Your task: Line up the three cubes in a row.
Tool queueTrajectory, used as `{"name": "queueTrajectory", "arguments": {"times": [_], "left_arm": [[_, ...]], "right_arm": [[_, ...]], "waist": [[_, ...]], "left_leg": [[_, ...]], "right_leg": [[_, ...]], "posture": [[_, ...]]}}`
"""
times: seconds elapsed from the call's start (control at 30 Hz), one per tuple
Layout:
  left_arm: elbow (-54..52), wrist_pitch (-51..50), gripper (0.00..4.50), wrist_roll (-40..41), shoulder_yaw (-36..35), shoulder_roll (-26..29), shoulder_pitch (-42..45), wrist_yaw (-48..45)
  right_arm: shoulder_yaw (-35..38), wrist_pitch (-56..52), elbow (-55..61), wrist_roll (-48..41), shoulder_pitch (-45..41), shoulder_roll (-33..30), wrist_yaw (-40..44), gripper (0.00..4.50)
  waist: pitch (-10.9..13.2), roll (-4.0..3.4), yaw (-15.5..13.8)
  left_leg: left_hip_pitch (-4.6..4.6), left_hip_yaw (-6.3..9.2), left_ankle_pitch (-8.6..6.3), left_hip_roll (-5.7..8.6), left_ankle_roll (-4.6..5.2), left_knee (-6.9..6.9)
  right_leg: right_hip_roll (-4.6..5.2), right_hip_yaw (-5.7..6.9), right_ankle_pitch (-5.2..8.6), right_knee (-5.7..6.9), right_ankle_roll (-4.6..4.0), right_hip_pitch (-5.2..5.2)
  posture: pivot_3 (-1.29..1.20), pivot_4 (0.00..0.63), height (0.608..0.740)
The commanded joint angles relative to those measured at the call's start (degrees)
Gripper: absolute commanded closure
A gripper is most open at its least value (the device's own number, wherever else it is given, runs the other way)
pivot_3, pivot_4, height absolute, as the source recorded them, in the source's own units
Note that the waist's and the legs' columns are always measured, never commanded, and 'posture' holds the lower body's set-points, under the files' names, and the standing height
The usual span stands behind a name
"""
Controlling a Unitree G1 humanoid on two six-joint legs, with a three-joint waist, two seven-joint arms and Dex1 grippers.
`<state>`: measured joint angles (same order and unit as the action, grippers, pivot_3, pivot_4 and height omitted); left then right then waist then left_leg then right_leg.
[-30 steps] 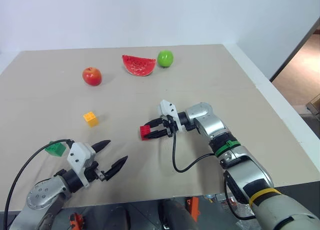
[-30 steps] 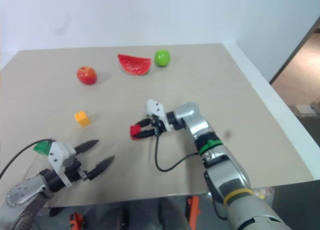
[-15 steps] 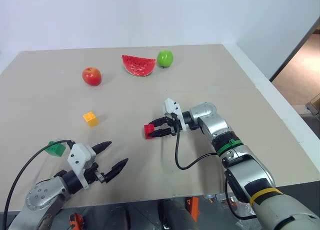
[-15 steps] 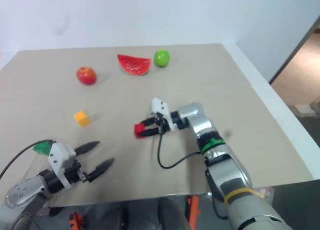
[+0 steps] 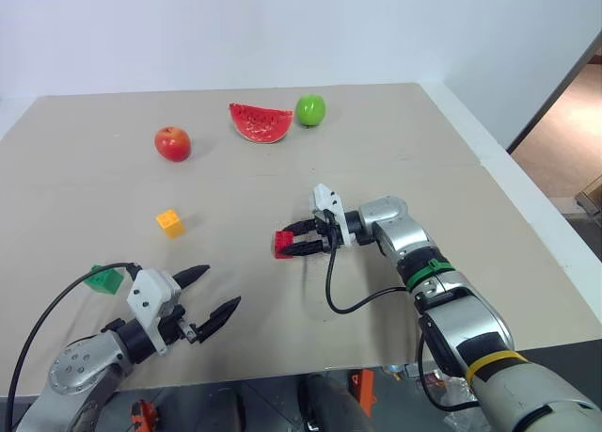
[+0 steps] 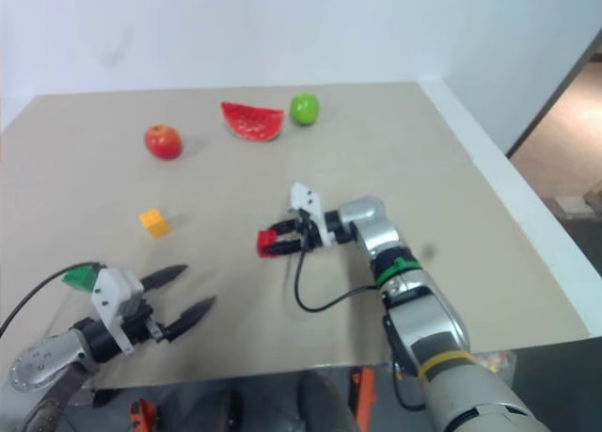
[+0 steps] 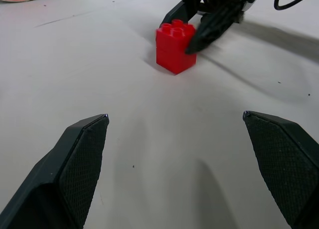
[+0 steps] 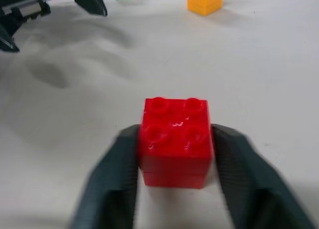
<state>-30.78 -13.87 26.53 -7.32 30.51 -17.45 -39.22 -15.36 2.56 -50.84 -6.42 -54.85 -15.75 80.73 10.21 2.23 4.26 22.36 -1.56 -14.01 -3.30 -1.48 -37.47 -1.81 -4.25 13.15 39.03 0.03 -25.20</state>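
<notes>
Right gripper brackets the red cube on the bench, grip uncertain. Yellow cube lies left; green cube nearer, beside splayed left gripper.

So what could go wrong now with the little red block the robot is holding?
The small red studded plastic cube sits between the right gripper fingers. If one finger drags while pulling away, it may tip or twist. The orange-yellow studded cube and the green studded cube lie far apart, so the row could end up crooked.
</notes>
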Motion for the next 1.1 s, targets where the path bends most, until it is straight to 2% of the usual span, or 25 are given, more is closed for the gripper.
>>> {"name": "queueTrajectory", "arguments": {"times": [0.03,0.1,0.13,0.33,0.53,0.6,0.7,0.8,1.0,1.1], "left_arm": [[-0.66,0.7,0.0,-0.14,-0.6,0.24,0.69,-0.09],[-0.5,0.62,0.0,-0.18,-0.64,0.25,0.91,-0.1],[-0.47,0.59,0.0,-0.2,-0.65,0.27,0.99,-0.1],[-1.63,0.91,0.0,-0.02,-4.79,-2.08,-0.11,4.85],[-8.72,0.89,0.0,-0.57,-13.47,-10.25,-4.35,18.05],[-10.61,-0.49,0.0,2.04,-17.91,-12.31,-6.61,21.31],[-10.32,-1.22,0.0,5.84,-24.15,-11.35,-9.79,20.53],[-7.9,-1.9,0.0,7.5,-27.48,-9.04,-10.76,18.61],[1.62,-4.7,0.0,12.81,-31.33,-3.89,-8.82,13.33],[5.93,-6.25,0.0,13.45,-31.09,-1.35,-7.66,10.85]], "right_arm": [[1.12,2.11,1.63,-0.09,-0.53,-0.68,2.18,0.87],[1.12,2.79,3.62,-0.42,0.13,-1.09,3.17,0.14],[1.13,2.56,4.96,-0.78,0.46,-1.37,3.87,0.02],[2.22,-6.38,21.25,-6.2,3.4,-5.33,8.08,0.02],[2.56,-16.61,37.01,-12.57,6.0,-8.33,7.07,0.02],[2.68,-18.7,41.26,-14.14,7.03,-8.7,6.16,0.02],[2.59,-20.83,45.26,-15.7,8.02,-8.51,4.89,0.02],[2.22,-20.34,45.91,-15.62,8.08,-8.44,4.81,0.02],[2.31,-20.84,45.9,-16.41,7.85,-7.94,4.73,0.02],[2.51,-21.31,46.0,-16.71,7.87,-7.88,4.38,0.02]], "waist": [[0.0,-0.01,0.0],[0.0,-0.01,0.0],[0.01,-0.01,-0.01],[0.02,-0.03,-0.03],[0.01,-0.02,0.0],[0.01,-0.02,-0.01],[0.02,-0.02,0.02],[0.02,-0.01,0.02],[0.02,-0.01,0.05],[0.02,0.0,0.05]], "left_leg": [[0.0,-0.01,0.0,0.0,0.0,0.0],[0.0,0.0,0.0,-0.01,0.0,0.01],[0.0,0.0,0.0,-0.01,0.0,0.02],[0.02,0.02,0.0,-0.02,0.0,0.03],[0.02,0.04,0.0,-0.06,0.0,0.03],[0.02,0.08,-0.01,-0.04,0.0,0.03],[-0.02,0.07,0.0,-0.04,0.0,0.02],[-0.03,0.08,0.0,-0.03,-0.01,0.0],[-0.04,0.02,0.01,0.0,-0.03,-0.02],[-0.02,0.03,0.01,-0.02,-0.03,0.02]], "right_leg": [[0.0,-0.01,0.0,0.0,0.0,-0.01],[0.0,0.0,0.01,0.0,0.0,-0.01],[-0.01,0.0,0.01,0.0,-0.01,-0.01],[0.0,0.01,0.01,0.0,-0.01,-0.02],[0.0,0.02,0.02,0.0,0.0,-0.02],[0.0,0.04,0.02,-0.01,0.0,0.0],[-0.04,0.04,0.03,0.0,-0.01,-0.01],[-0.06,0.07,0.03,0.0,-0.01,-0.01],[-0.03,0.04,0.12,0.0,-0.17,-0.02],[-0.04,0.06,0.1,0.0,-0.13,-0.04]], "posture": [[0.0,0.15,0.74],[0.0,0.15,0.74],[0.0,0.15,0.74],[0.0,0.15,0.74],[0.0,0.15,0.74],[0.0,0.15,0.74],[0.0,0.15,0.74],[0.0,0.15,0.74],[0.0,0.15,0.74],[0.0,0.15,0.74]]}}
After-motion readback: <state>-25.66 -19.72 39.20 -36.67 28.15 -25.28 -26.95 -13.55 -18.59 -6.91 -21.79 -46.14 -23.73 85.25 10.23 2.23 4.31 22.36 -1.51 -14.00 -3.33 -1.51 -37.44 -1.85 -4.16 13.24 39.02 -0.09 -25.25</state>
